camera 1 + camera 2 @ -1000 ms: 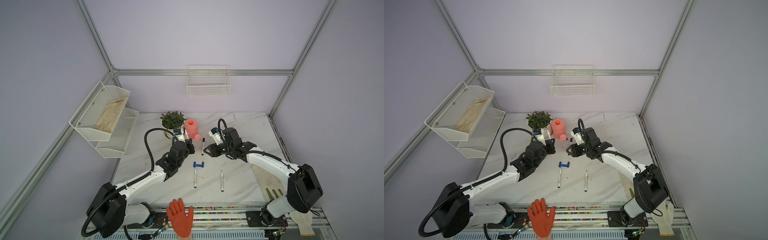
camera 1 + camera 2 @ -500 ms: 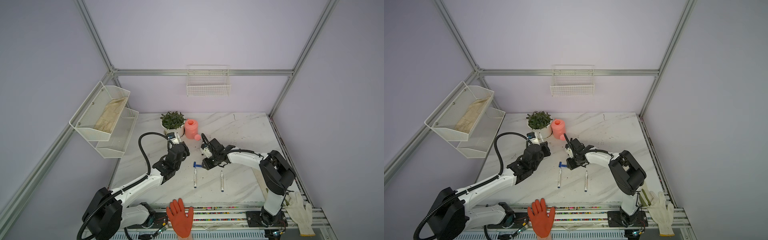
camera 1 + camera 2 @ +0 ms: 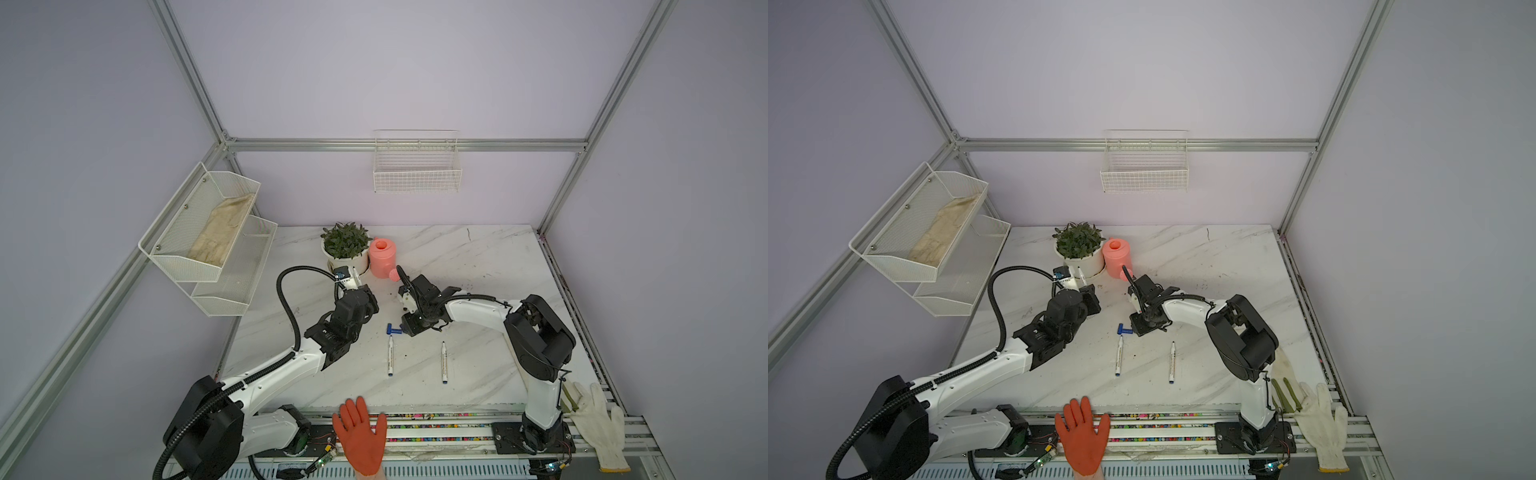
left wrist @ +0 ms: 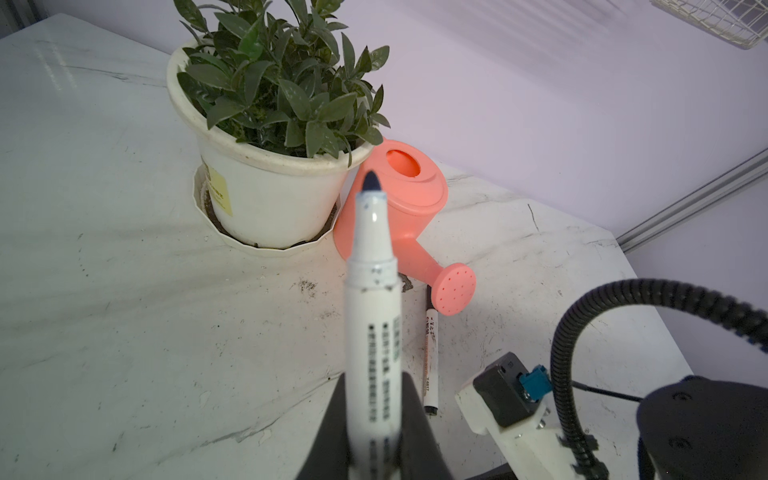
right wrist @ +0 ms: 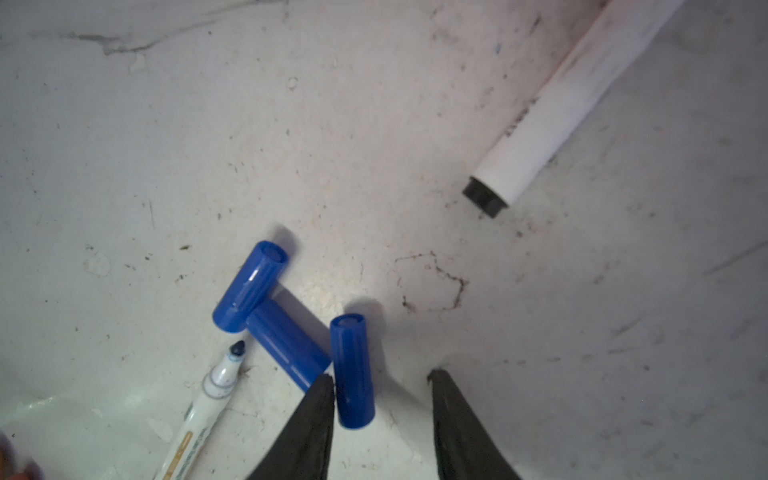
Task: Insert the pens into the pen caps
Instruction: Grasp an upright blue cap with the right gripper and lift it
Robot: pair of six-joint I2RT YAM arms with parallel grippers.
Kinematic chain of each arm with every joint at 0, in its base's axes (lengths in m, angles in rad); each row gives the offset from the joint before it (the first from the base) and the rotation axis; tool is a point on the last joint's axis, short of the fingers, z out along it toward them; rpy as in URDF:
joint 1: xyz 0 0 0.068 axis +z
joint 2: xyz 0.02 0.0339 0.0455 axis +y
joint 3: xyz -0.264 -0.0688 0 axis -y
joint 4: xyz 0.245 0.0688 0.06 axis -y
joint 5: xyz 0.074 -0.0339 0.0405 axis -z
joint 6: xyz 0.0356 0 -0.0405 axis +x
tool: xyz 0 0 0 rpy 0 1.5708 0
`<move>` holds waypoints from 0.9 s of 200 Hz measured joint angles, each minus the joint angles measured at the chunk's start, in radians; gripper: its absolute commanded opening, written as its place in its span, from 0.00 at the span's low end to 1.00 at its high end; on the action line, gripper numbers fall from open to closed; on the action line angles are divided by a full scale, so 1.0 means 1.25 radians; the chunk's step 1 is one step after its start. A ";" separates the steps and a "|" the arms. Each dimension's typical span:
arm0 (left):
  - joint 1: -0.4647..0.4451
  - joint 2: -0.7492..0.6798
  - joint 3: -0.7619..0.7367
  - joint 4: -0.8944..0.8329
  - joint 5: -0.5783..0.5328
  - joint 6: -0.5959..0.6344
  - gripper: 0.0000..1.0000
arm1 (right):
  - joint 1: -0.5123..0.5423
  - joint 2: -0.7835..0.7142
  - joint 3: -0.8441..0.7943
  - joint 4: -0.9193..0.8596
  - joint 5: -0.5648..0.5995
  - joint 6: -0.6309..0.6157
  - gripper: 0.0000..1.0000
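Observation:
My left gripper [image 4: 372, 384] is shut on a white pen [image 4: 372, 332] whose dark blue tip points toward the plant; in both top views this gripper [image 3: 368, 293] [image 3: 1092, 297] hovers left of centre. My right gripper [image 5: 380, 376] [image 3: 409, 328] is open, low over three blue pen caps [image 3: 392, 330] [image 3: 1123, 330]. One cap [image 5: 351, 370] lies between its jaws against one finger, apart from the other finger. Two more caps [image 5: 249, 286] [image 5: 286, 345] touch each other beside it. Two pens [image 3: 390, 357] [image 3: 444, 363] lie nearer the front. A black-ended pen [image 4: 431, 353] [image 5: 540, 124] lies by the watering can.
A potted plant [image 3: 345, 245] and a pink watering can [image 3: 383, 257] stand at the back of the marble table [image 3: 478, 257]. An orange-gloved hand [image 3: 360, 436] rests at the front edge, with a white glove [image 3: 598, 419] at the front right. Wire racks [image 3: 216, 237] hang on the left wall.
My right gripper has dropped almost straight down to the blue caps and narrowed a little. The left arm drew slightly back, still holding its pen.

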 measured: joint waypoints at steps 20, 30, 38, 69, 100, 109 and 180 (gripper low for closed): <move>0.000 0.000 0.000 0.000 0.002 0.000 0.00 | 0.003 0.002 0.003 -0.003 0.023 0.000 0.40; 0.000 0.001 0.000 0.000 0.003 0.000 0.00 | 0.004 0.002 0.003 -0.003 0.035 0.000 0.40; 0.000 0.001 0.000 0.000 0.005 0.000 0.00 | 0.005 0.002 0.003 -0.003 0.047 0.000 0.40; 0.000 0.004 0.000 0.001 0.017 0.000 0.00 | 0.008 0.002 0.004 -0.005 0.085 0.000 0.39; 0.000 0.006 0.000 0.004 0.029 0.000 0.00 | 0.008 0.008 0.012 -0.011 0.108 -0.001 0.38; 0.000 0.006 0.000 0.005 0.030 0.000 0.00 | 0.009 0.012 0.018 -0.014 0.115 -0.001 0.37; 0.000 0.006 -0.007 0.006 0.032 0.000 0.00 | 0.044 0.036 0.052 -0.040 0.186 -0.021 0.34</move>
